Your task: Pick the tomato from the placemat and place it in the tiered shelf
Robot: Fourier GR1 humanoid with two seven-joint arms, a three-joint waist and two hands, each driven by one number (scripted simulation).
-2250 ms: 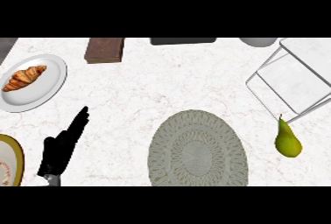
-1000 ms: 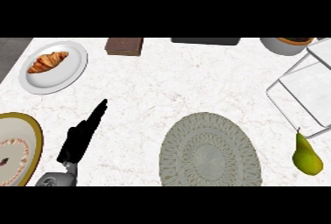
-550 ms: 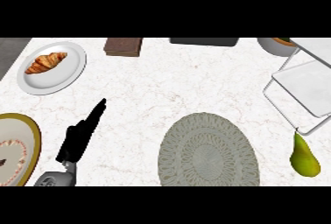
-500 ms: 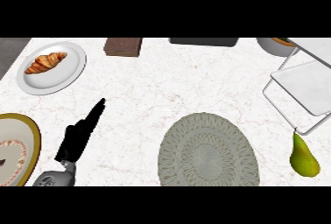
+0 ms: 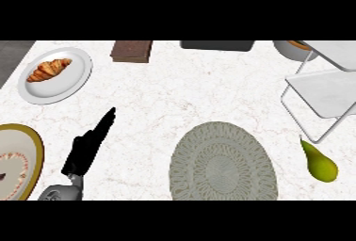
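Note:
The round grey woven placemat [image 5: 221,163] lies low in the middle of the marble counter with nothing on it. No tomato shows anywhere in the head view. A white tiered shelf [image 5: 324,89] on a wire frame stands at the right edge, its visible tiers bare. My left hand [image 5: 89,146] rests at the lower left, fingers straight and pointing up and to the right, holding nothing. It lies well to the left of the placemat. My right hand is out of view.
A green pear [image 5: 319,162] lies right of the placemat, below the shelf. A white plate [image 5: 75,84] with a croissant [image 5: 49,69] sits upper left. A gold-rimmed plate [image 5: 20,157] is at the left edge. A brown block [image 5: 132,51], a dark tray [image 5: 217,45] and a bowl [image 5: 293,49] line the back.
The view has shifted a little, so everything sits slightly differently in the picture. My left hand stays open in the same spot on the counter.

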